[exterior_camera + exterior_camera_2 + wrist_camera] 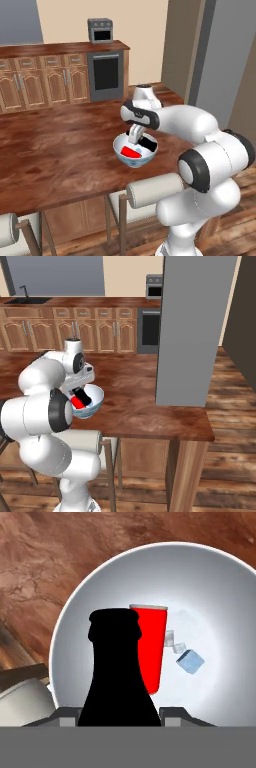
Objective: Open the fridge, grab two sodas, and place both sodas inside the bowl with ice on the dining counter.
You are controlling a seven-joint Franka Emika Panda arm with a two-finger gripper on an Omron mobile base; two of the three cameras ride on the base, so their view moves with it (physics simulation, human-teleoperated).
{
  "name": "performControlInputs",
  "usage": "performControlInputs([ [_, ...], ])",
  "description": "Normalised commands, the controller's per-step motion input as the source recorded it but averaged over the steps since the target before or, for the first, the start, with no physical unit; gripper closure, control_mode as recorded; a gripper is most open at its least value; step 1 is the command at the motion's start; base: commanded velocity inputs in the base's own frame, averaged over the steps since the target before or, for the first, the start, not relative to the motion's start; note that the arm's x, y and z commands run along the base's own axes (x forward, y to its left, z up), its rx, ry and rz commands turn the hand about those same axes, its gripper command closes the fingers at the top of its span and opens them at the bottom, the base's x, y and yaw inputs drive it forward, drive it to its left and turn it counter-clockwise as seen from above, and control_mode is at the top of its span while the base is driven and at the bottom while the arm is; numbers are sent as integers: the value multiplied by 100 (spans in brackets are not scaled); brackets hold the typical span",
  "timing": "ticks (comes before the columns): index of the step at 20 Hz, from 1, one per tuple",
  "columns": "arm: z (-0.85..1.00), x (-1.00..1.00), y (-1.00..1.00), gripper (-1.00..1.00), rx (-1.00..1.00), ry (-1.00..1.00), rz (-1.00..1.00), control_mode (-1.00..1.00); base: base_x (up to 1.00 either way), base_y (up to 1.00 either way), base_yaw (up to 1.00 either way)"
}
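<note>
The claw (134,141) is clamped on the cola bottle (120,677) above the bowl (220,602); 1 red can (152,647) lies just beyond; release is judged outstanding.

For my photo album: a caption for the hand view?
Black cola bottle in the tool, over the bowl holding a red can and ice.

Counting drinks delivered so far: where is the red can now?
The red can lies inside the bowl on the dining counter, beside the black bottle and ice cubes.
</note>
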Motion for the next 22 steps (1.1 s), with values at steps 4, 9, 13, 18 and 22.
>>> performControlInputs([
  [4,-14,12,4,100,-4,0,0,-100,0,0,0],
  [9,-6,24,1,100,-2,0,1,-100,0,0,0],
  [13,-13,27,0,100,-1,0,3,-100,0,0,0],
  [18,-18,5,3,100,-2,0,2,-100,0,0,0],
  [22,-10,5,4,100,0,0,2,-100,0,0,0],
])
